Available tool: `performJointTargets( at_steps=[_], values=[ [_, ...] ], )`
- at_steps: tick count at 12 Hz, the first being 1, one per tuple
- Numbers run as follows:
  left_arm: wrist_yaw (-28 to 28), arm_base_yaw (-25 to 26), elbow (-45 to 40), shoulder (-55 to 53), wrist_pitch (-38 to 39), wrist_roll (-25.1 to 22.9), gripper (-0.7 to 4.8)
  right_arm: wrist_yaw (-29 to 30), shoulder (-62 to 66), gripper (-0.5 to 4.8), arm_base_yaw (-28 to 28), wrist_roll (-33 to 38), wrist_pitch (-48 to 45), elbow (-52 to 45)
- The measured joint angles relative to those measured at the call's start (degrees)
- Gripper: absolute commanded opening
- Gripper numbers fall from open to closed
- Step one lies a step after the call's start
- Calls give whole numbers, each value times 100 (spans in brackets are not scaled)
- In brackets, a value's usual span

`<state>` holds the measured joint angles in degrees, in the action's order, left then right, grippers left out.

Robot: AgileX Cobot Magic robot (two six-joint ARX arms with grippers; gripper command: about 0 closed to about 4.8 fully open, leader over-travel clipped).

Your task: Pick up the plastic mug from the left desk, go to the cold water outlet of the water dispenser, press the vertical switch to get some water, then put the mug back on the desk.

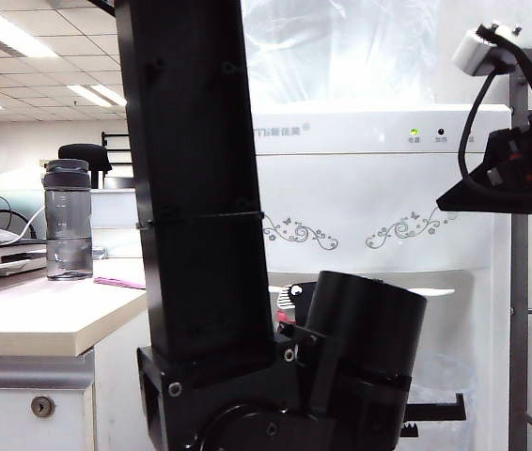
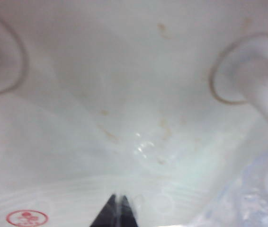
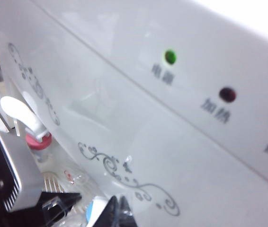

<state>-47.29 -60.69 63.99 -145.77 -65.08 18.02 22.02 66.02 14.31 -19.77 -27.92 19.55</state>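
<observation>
At the near edge of the exterior view – the left arm, a black column masking most of the tap recess. The left gripper [image 2: 117,213] sits inside that recess, tips clenched; a pale sliver between them is probably the handle of the plastic mug [image 2: 247,205], whose rippled wall shows just beside a white spout.

Next, the right gripper [image 3: 119,213] – tips apparently drawn together, empty, high against the front of the water dispenser [image 1: 379,188] near its green light [image 3: 170,56]. The vertical switch, its long axis level, should lie below this gripper, so the right arm is the free one to press it.

The right wrist view shows the red-collared tap [image 3: 22,113]; a pale blue scrap by the fingertips may be the cold water outlet.

Furthest – the left desk [image 1: 31,319], bearing a grey bottle [image 1: 68,221].
</observation>
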Motion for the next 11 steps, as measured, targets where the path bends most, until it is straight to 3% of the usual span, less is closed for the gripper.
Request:
performJointTargets(
  at_steps=[4,11],
  values=[
    [31,-24,-24,-2,363,-15,-6,0,-13,-1,0,2,2,0],
    [142,-251,-190,81,339,-15,-6,-175,-13,-1,-2,2,-149,-2]
  ],
)
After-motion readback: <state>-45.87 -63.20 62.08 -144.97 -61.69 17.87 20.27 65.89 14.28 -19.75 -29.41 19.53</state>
